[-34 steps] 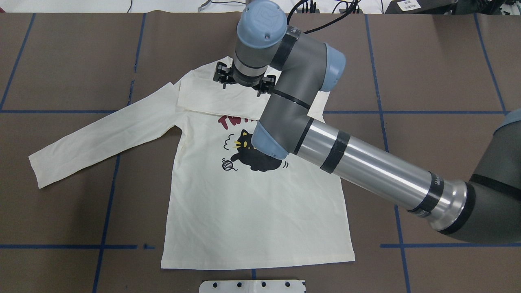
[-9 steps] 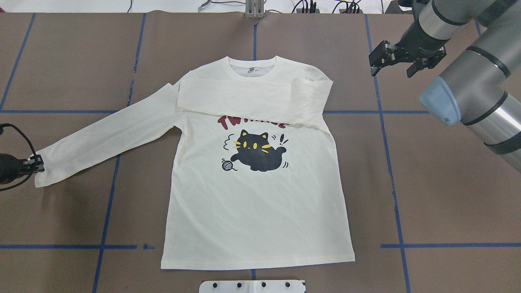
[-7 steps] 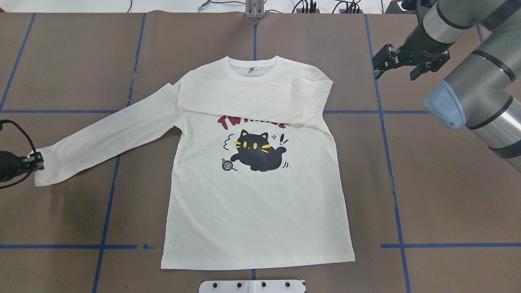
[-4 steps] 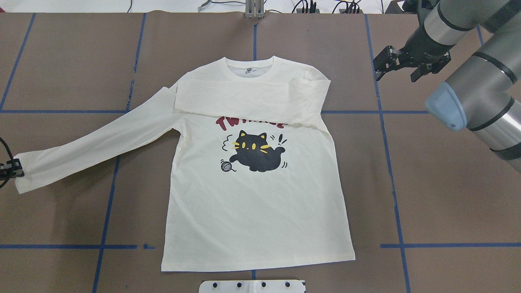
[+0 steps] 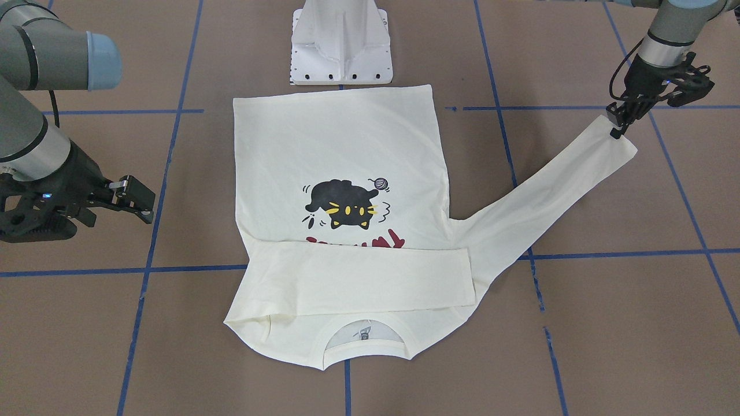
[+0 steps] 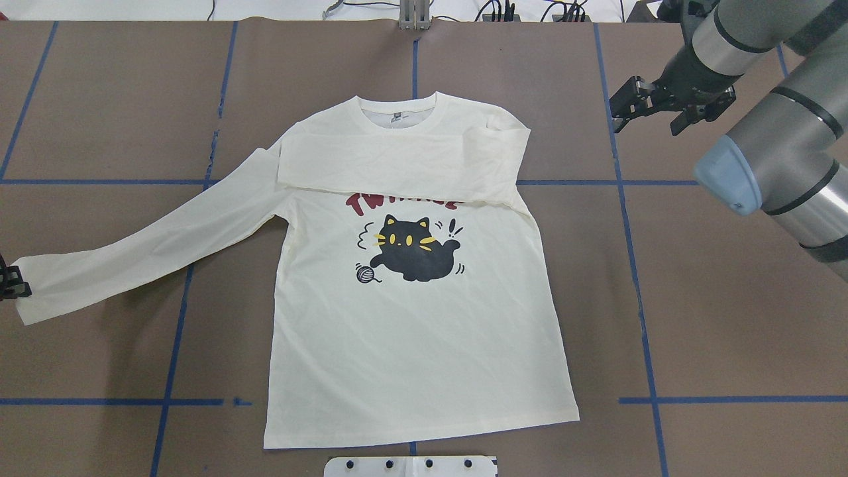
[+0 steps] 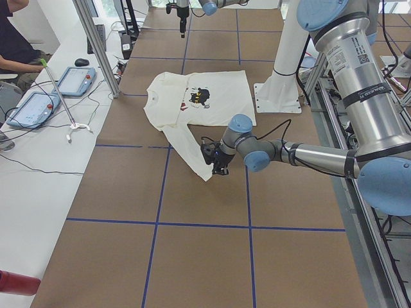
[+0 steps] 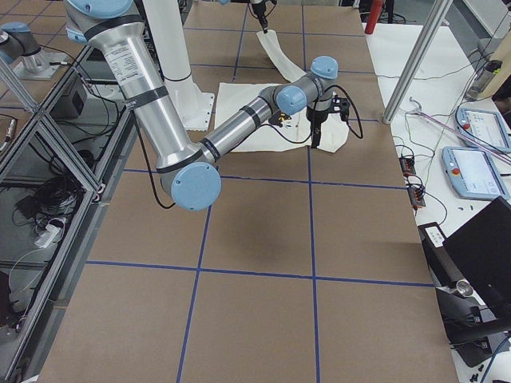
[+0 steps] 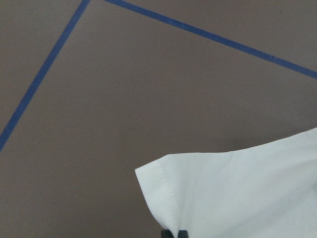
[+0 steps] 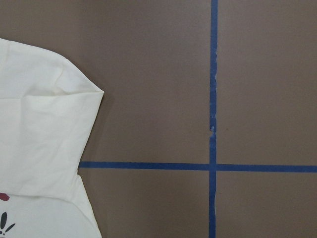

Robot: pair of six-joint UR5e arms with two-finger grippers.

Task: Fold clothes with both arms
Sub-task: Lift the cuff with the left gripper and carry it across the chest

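Overhead exterior: clamping the left gripper (image 6: 9,281) on the cuff of the outstretched sleeve (image 6: 152,252) at the frame's left edge; holding the right gripper (image 6: 648,122) spread and empty beyond the right shoulder of the cream T-shirt (image 6: 411,344), lying print-up on the table (image 6: 695,318), other sleeve (image 6: 397,159) folded across the chest.

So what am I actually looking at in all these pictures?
Two robot arms at a brown table, filmed from several spots: one camera above and behind the robot, one facing it, one at each table end, and a small one on each wrist. A cream long-sleeved T-shirt with a black cat print lies flat. One sleeve is already folded across the chest. The left gripper, a two-finger claw, pinches the cuff of the other sleeve, which is stretched out sideways. The right gripper hangs open beside the shirt, holding nothing.
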